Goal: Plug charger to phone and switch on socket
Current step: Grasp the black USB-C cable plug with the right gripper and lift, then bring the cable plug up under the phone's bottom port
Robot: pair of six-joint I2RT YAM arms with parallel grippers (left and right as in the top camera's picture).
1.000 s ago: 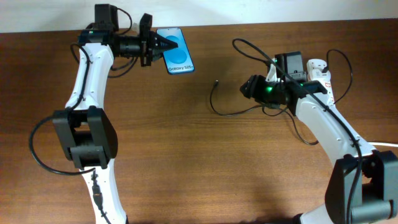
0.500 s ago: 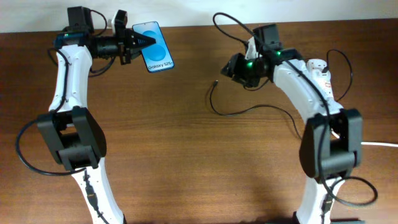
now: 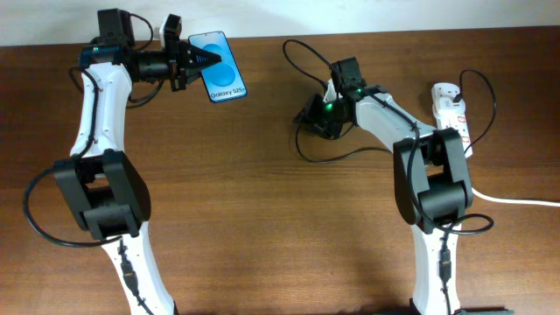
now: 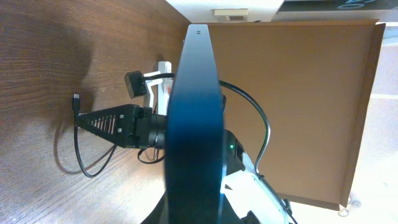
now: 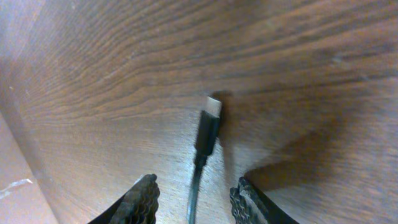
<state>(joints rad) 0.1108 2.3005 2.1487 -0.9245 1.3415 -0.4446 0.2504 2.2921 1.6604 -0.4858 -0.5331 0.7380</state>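
Observation:
The phone [image 3: 220, 77], blue screen up with "Galaxy S25+" on it, is at the back left of the table. My left gripper [image 3: 198, 59] is shut on its left long edge. In the left wrist view the phone [image 4: 193, 118] shows edge-on. The charger is a thin black cable [image 3: 325, 157] looping on the table, with its plug tip [image 5: 213, 106] lying flat on the wood. My right gripper [image 5: 196, 200] is open and low over the table, with the cable running between its fingers just behind the plug; it also shows in the overhead view [image 3: 308, 117]. The socket [image 3: 451, 107] lies at the back right.
The socket's thick white cord [image 3: 525, 201] runs off the right edge. The right arm's own black cables [image 3: 302, 48] arch above its wrist. A brown board [image 4: 298, 106] stands beyond the table's far edge.
My right gripper has swung left from near the socket to straddle the cable at the plug tip. My left gripper carried the phone a little left, then held still.

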